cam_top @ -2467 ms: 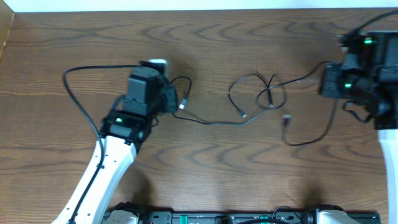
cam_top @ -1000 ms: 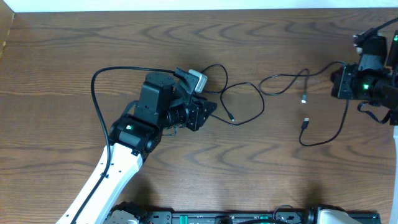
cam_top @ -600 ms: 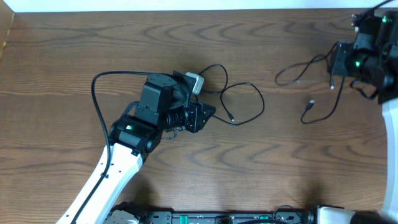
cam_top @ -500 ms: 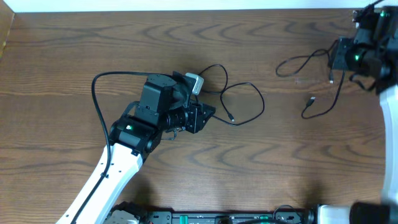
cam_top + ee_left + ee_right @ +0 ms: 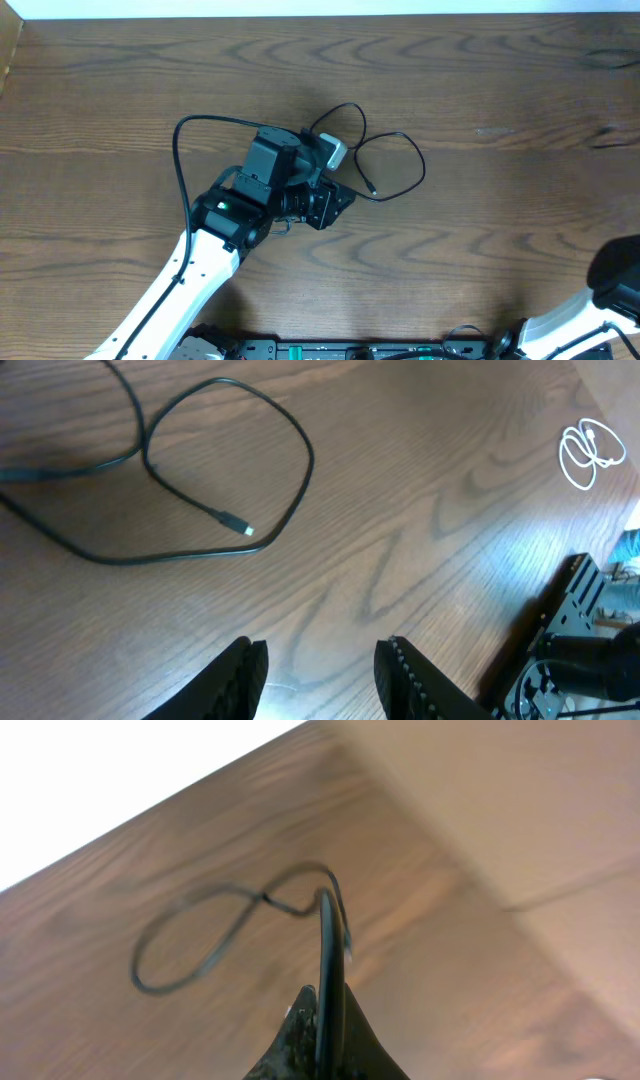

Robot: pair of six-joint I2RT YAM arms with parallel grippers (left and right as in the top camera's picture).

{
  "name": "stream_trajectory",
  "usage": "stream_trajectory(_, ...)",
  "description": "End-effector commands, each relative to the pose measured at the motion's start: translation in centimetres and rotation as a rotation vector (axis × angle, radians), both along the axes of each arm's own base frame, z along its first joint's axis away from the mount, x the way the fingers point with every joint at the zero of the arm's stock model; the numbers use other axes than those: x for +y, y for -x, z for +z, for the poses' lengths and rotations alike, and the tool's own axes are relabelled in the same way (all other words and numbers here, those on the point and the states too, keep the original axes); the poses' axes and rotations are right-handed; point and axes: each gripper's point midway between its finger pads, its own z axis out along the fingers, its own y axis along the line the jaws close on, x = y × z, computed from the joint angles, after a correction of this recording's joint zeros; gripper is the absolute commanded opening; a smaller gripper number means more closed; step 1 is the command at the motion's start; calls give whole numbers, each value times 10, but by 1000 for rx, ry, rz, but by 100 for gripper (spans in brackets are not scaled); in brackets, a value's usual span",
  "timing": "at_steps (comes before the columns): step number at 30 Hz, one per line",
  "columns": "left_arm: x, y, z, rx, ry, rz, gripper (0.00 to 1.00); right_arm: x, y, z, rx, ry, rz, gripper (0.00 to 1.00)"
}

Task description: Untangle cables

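Now the right gripper (image 5: 318,1042), clamped on one thin black cable (image 5: 325,960), has carried it to the right edge of overhead view. The other thin black looped cable (image 5: 312,460) lies alone on the brown wooden bench (image 5: 500,220) before the empty, parted left gripper (image 5: 320,670): apparently untangled.

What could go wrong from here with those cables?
The right gripper holds the hanging black cable by a small pinch, so it might slip out. The other black cable, lying on the table, crosses itself; a pull could tighten that into a knot. The left gripper is open and empty, so nothing anchors it.
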Motion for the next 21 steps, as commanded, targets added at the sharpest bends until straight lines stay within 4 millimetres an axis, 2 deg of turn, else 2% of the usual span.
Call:
stream_trajectory(1,-5,0,1,-30,-6,-24,40,-53,31,15,-1,71,-101,1)
stream_trajectory(5,-11,-4,7,-65,13,-35,40,-84,43,4,20,82,-146,1)
stream_trajectory(10,-12,-6,9,-78,21,-34,40,-110,47,-44,85,10,-178,1)
stream_trajectory(13,-12,-6,9,-78,21,-34,40,-127,58,-77,146,-29,-215,1)
stream_trajectory(16,-12,-6,9,-78,21,-34,40,-139,68,-86,156,-45,-251,1)
stream_trajectory(21,-15,-12,17,-119,40,-31,40,-161,96,-86,141,-49,-373,1)
